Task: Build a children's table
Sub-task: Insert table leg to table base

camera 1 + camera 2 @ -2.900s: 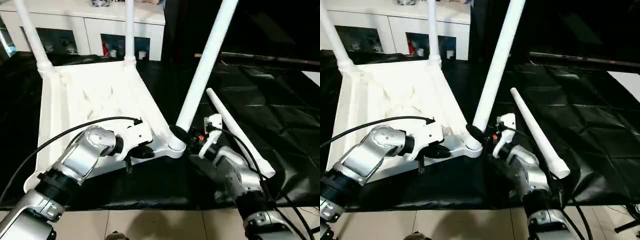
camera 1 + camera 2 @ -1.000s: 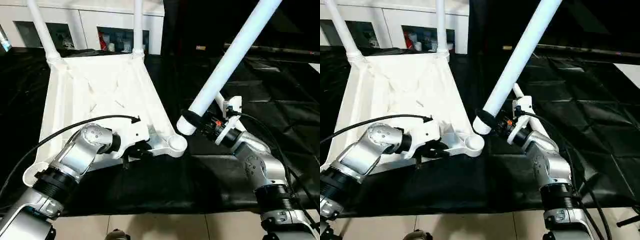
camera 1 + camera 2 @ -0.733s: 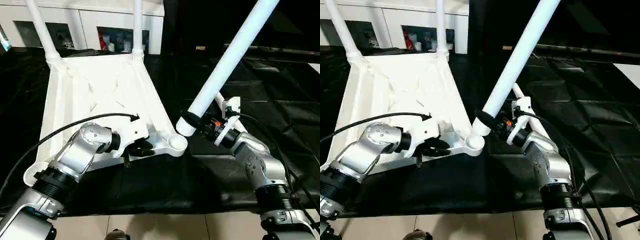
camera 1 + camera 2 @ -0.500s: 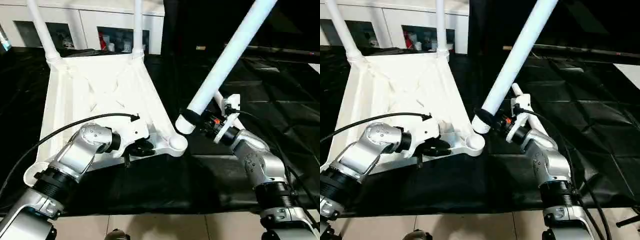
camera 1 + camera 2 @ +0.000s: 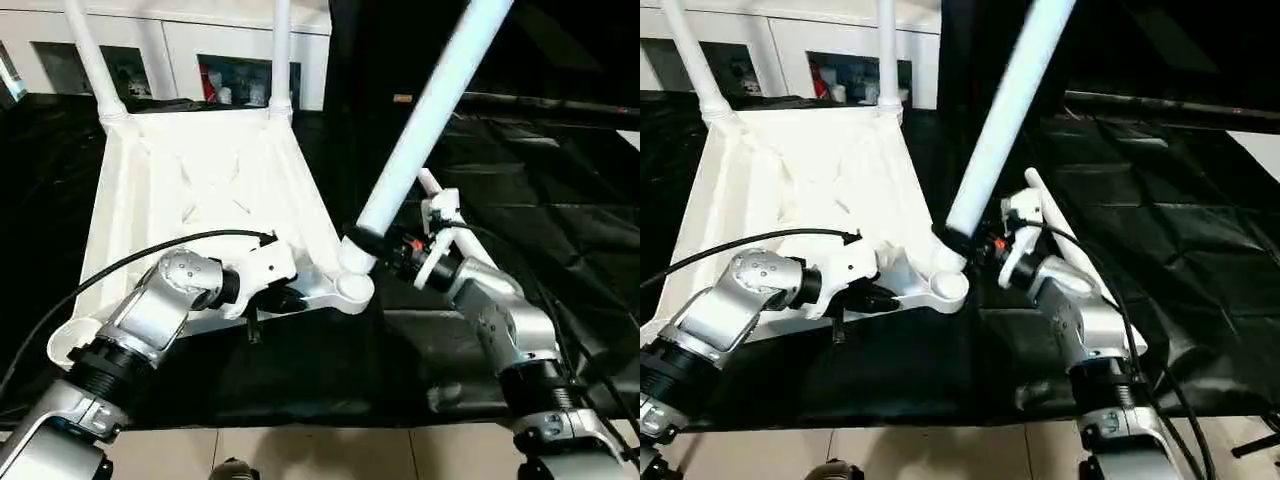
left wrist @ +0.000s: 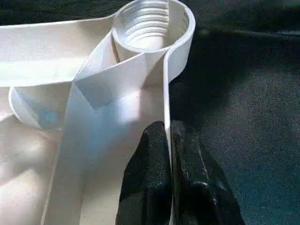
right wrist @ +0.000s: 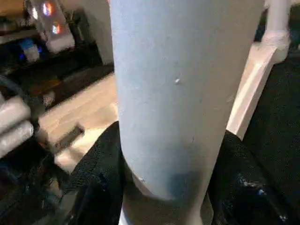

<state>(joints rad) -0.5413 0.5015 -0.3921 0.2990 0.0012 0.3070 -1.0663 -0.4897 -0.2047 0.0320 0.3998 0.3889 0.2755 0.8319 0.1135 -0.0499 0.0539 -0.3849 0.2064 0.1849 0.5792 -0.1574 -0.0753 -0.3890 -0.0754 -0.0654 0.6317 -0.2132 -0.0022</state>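
A black-draped bench (image 5: 560,200) carries the white tabletop (image 5: 200,190), which lies upside down with its ribbed underside facing up. Two white legs (image 5: 88,60) stand in the tabletop's far corner sockets. A third leg (image 5: 425,130) slants up and away from the tabletop's near right corner socket (image 5: 352,288), its thick end just above or perhaps touching that socket; the head views do not settle which. A fourth leg (image 5: 1070,255) lies on the bench beside the tabletop's right edge, mostly behind the right arm. The right tool (image 7: 168,187) grips the slanted leg near its thick end, black fingers (image 7: 101,173) on either side of the tube. The left tool (image 6: 169,173) is pinched closed on the thin rim wall of the tabletop, just short of the near right socket.
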